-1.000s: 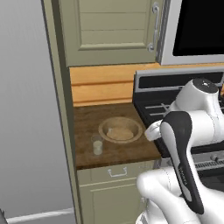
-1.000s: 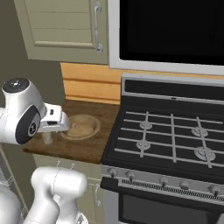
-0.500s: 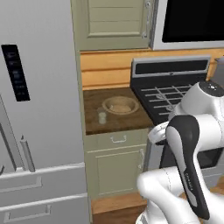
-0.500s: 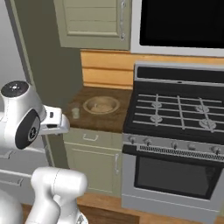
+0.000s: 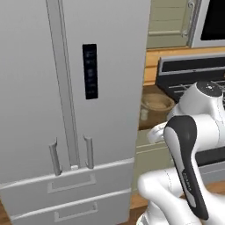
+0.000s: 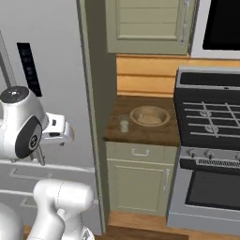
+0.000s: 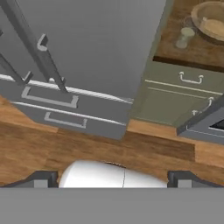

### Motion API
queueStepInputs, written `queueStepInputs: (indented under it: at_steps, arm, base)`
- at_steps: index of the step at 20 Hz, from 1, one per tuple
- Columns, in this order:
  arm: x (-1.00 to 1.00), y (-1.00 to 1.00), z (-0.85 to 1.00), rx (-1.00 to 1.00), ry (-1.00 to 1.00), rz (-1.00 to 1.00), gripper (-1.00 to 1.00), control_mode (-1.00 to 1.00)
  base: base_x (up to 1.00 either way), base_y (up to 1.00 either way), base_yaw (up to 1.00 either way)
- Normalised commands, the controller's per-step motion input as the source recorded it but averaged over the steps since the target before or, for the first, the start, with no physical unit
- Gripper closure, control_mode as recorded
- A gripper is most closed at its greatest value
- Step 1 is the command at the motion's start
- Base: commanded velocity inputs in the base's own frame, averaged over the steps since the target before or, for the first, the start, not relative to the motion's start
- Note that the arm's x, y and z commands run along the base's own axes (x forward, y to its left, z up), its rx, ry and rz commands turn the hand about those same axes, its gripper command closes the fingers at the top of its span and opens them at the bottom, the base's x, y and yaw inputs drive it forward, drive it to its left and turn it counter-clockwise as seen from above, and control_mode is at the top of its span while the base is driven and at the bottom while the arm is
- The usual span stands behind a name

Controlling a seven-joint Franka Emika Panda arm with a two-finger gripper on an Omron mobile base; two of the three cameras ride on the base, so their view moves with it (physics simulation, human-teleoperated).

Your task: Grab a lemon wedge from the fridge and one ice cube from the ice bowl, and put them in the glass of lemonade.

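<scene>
Grey, smooth fridge point(image 5: 66, 110) shut, its bar handles upright.
Round tan ice bowl point(image 6: 149, 116) and small clear glass of lemonade point(image 6: 123, 123) sit close together on dark wood counter point(image 6: 140, 131); gripper point(image 7: 111, 177) spread wide, empty, above plank floor point(image 7: 87, 148).

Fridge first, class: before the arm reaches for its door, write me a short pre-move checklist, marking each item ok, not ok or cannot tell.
1. Fridge doors shut, handles reachable: ok.
2. Gripper open and holding nothing: ok.
3. Lemon wedge located: cannot tell, it lies behind shut doors.
4. Glass of lemonade upright on the counter: ok.
5. Ice bowl beside the glass, apart from it: ok.
6. Gripper lined up with a door handle: not ok, it points at the floor.
</scene>
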Motion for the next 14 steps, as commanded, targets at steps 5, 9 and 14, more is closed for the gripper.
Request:
queueStepInputs:
  at_steps: [5,9,14]
  arm:
    - [0.0,0.0,0.0,0.0,0.0,0.0,-1.0,1.0]
    - [0.0,0.0,0.0,0.0,0.0,0.0,-1.0,1.0]
    - [0.0,0.0,0.0,0.0,0.0,0.0,-1.0,1.0]
  base:
    - [0.0,0.92,-0.01]
    - [0.03,0.63,0.11]
    - [-0.05,-0.18,0.03]
